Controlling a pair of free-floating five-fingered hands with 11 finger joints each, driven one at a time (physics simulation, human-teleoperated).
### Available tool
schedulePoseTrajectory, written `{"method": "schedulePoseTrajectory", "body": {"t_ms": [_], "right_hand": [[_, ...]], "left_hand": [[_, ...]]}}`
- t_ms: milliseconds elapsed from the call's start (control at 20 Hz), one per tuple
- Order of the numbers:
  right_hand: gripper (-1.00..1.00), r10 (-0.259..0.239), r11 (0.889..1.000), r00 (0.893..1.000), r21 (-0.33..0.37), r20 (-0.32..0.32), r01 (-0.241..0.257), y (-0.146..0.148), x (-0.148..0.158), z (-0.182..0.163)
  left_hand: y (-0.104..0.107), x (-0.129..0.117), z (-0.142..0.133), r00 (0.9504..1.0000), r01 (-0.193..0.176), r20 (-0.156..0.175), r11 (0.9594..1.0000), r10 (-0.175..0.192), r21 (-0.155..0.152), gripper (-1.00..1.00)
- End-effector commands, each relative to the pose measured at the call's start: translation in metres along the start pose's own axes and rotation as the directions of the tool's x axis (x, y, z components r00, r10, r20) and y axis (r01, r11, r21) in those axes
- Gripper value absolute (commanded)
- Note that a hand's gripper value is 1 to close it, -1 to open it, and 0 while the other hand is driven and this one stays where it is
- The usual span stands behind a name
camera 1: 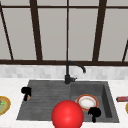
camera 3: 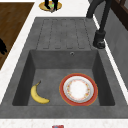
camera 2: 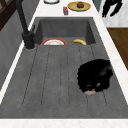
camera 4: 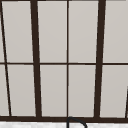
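Black left hand above drainboard, red-rimmed plate unlettered

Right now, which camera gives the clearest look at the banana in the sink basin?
The right side view: the banana lies fully visible on the basin floor, left of the plate. The left side view shows the banana as a far yellow sliver, beside that plate.

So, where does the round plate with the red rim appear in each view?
Front view: the round plate with the red rim lies in the basin, lower right, beside the right hand.
Left side view: upper middle, at the basin's near edge.
Right side view: lower right of centre, on the basin floor.
Upper view: not in it.
Shared landmark: the black tap.
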Motion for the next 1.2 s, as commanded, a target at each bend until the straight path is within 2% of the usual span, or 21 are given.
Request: {"method": "schedulePoseTrajectory", "body": {"t_ms": [0,700,900,1150], "right_hand": [[0.00,0.000,1.000,1.000,0.000,0.000,0.000,0.000,0.000,0.000],[0.00,0.000,1.000,1.000,0.000,0.000,0.000,0.000,0.000,0.000],[0.00,0.000,1.000,1.000,0.000,0.000,0.000,0.000,0.000,0.000],[0.00,0.000,1.000,1.000,0.000,0.000,0.000,0.000,0.000,0.000]], "left_hand": [[-0.003,0.008,0.023,0.9985,-0.030,-0.044,0.9989,0.031,0.035,1.00],[-0.001,0.031,0.116,0.9979,-0.060,-0.020,0.9980,0.061,0.020,1.00],[-0.002,0.033,0.149,0.9986,-0.052,0.006,0.9986,0.052,0.010,1.00],[-0.005,0.035,0.188,0.9990,-0.045,0.006,0.9989,0.045,0.011,1.00]]}}
